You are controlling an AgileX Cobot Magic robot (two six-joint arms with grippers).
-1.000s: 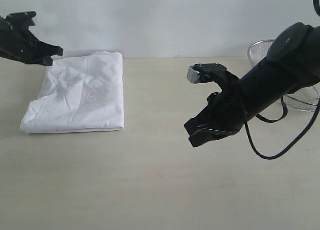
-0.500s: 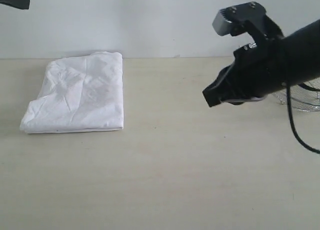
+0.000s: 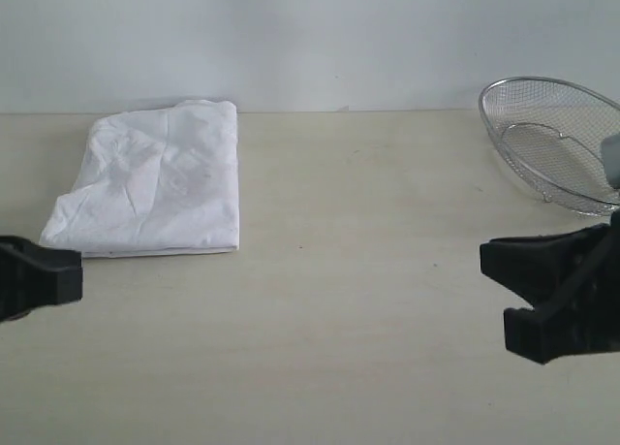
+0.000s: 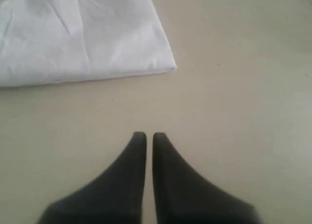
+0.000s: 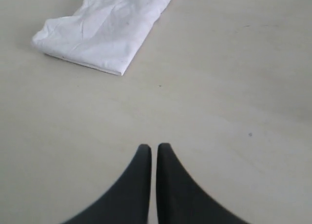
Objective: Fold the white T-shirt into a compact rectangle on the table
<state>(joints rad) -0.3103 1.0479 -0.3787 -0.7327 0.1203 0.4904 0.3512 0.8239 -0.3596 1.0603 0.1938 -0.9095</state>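
Observation:
The white T-shirt (image 3: 155,181) lies folded into a wrinkled rectangle at the back left of the table (image 3: 329,348). It also shows in the left wrist view (image 4: 78,33) and the right wrist view (image 5: 105,26). My left gripper (image 3: 68,275) is raised at the left edge, just in front of the shirt's near corner, apart from it. Its fingers are shut with nothing between them (image 4: 146,134). My right gripper (image 3: 494,285) is raised at the right edge, far from the shirt, shut and empty (image 5: 154,146).
A round silver wire-mesh basket (image 3: 552,140) stands at the back right, behind the right gripper. A pale wall runs along the table's far edge.
Both arms have pulled back from above the table and risen toward the near left and right edges. The basket is now uncovered. The shirt has not moved.

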